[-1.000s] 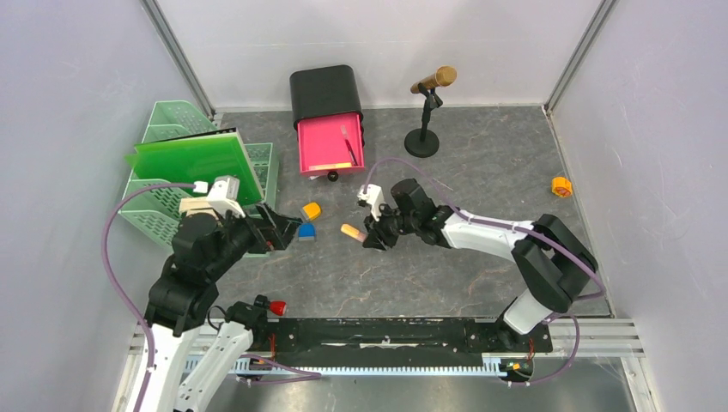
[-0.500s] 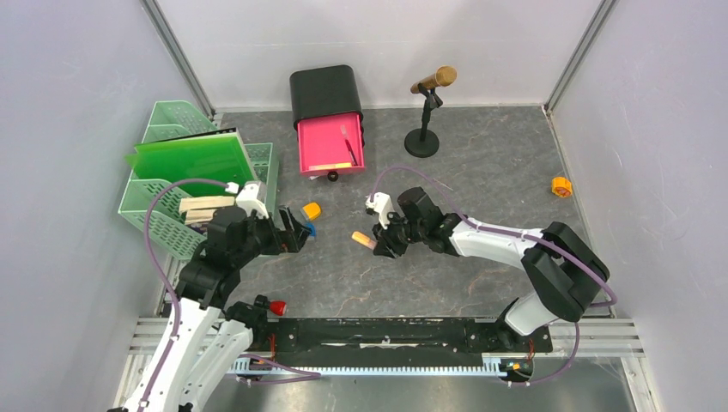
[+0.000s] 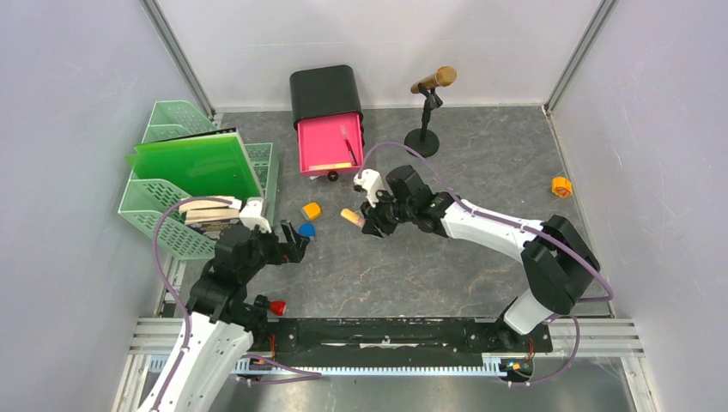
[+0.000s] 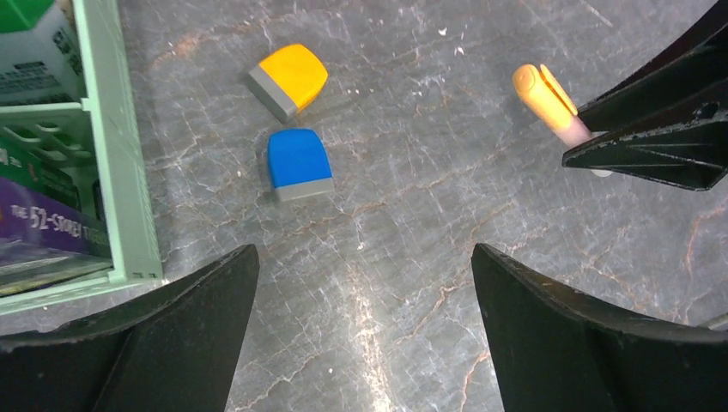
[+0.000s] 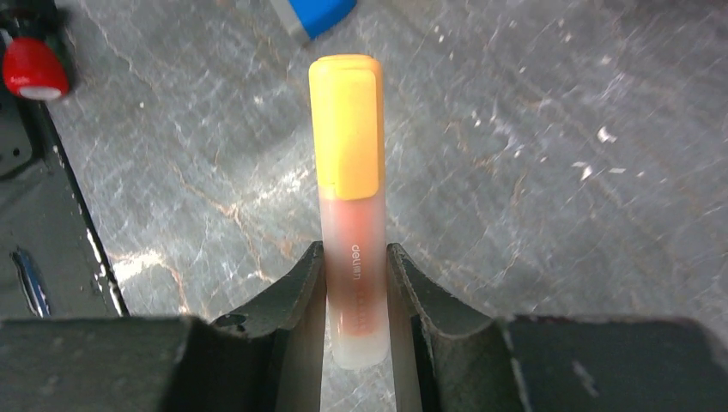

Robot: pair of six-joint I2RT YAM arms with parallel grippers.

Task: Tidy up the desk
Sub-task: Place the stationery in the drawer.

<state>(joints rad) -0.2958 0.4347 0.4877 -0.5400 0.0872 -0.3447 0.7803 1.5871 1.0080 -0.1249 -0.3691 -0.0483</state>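
Left hand (image 4: 362,257): wide open above bench (image 4: 412,197).
Blue block (image 4: 299,163): at its 11 o'clock, orange block (image 4: 290,79) beyond.
Right hand (image 5: 356,257): clamped on tube (image 5: 348,197), cap toward 12 o'clock.

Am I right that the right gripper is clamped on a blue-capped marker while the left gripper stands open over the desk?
Not quite: the cap is orange-yellow, not blue, as the right wrist view shows. The right gripper is clamped on that marker, and the left gripper stands open over the desk.
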